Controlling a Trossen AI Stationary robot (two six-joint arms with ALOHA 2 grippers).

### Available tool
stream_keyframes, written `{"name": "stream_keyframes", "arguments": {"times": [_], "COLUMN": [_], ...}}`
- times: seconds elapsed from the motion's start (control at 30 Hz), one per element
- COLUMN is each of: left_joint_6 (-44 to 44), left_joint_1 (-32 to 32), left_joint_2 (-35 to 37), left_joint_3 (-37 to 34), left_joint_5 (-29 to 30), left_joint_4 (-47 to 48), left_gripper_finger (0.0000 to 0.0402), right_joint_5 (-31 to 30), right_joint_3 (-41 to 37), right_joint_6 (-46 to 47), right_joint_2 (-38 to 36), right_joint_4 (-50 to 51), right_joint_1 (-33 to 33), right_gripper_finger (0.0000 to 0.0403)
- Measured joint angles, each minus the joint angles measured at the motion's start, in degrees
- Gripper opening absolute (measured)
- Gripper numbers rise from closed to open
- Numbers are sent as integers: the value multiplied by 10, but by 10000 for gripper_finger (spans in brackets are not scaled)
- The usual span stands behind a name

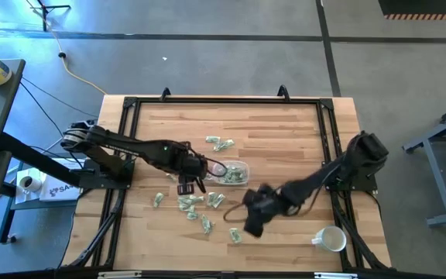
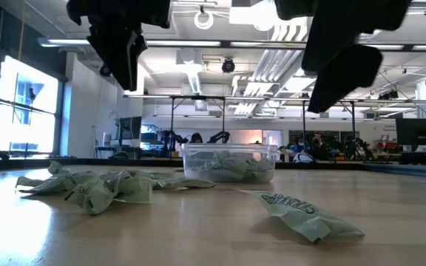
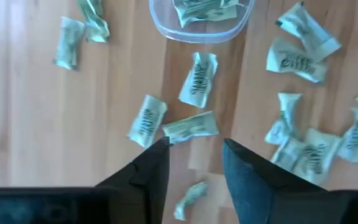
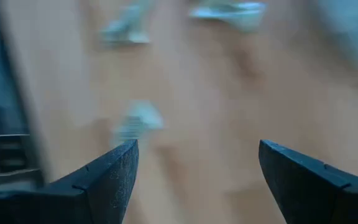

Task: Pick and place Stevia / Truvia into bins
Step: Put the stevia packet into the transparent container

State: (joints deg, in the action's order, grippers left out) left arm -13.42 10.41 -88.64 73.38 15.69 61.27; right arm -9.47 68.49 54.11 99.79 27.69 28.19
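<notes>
Green-and-white Stevia packets (image 1: pixel 194 203) lie scattered flat on the wooden table, more at the far side (image 1: pixel 221 143) and nearer the front (image 1: pixel 235 235). The clear bin (image 1: pixel 235 172) stands mid-table with some packets inside (image 3: pixel 197 9). My left gripper (image 3: pixel 194 144) hangs open above the table just left of the bin, pointing steeply down, with a packet (image 3: pixel 191 126) lying below its fingertips and nothing between them. My right gripper (image 4: pixel 197 146) is wide open and empty above the table's near middle (image 1: pixel 250 221), over a blurred packet (image 4: pixel 138 121).
A white mug (image 1: pixel 330 239) stands at the near right corner. A black frame (image 1: pixel 130 105) runs along the table's edges. In the low view a crumpled packet (image 2: pixel 302 214) lies near the front and a heap of packets (image 2: pixel 87 188) lies left of the bin (image 2: pixel 228 164).
</notes>
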Motion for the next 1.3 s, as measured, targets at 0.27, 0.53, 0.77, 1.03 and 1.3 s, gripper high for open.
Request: {"name": "stream_keyframes", "arguments": {"times": [0.27, 0.53, 0.77, 1.03, 1.3], "left_joint_6": [16, 12, 9, 10, 9], "left_joint_1": [26, 36, 35, 35, 35], "left_joint_2": [0, 0, 0, 1, 1], "left_joint_3": [0, 0, 0, 0, 0], "left_joint_5": [31, 61, 61, 61, 61], "left_joint_4": [31, 41, 52, 48, 47], "left_gripper_finger": [176, 203, 197, 186, 184], "right_joint_5": [-8, -86, -131, -160, -205], "right_joint_3": [0, 81, 201, 269, 267], "right_joint_6": [121, -25, -94, -35, 114], "right_joint_2": [84, 167, 244, 277, 268], "right_joint_4": [-57, -28, 75, 190, 385], "right_joint_1": [52, 67, 73, 79, 78], "right_gripper_finger": [321, 321, 321, 319, 289]}}
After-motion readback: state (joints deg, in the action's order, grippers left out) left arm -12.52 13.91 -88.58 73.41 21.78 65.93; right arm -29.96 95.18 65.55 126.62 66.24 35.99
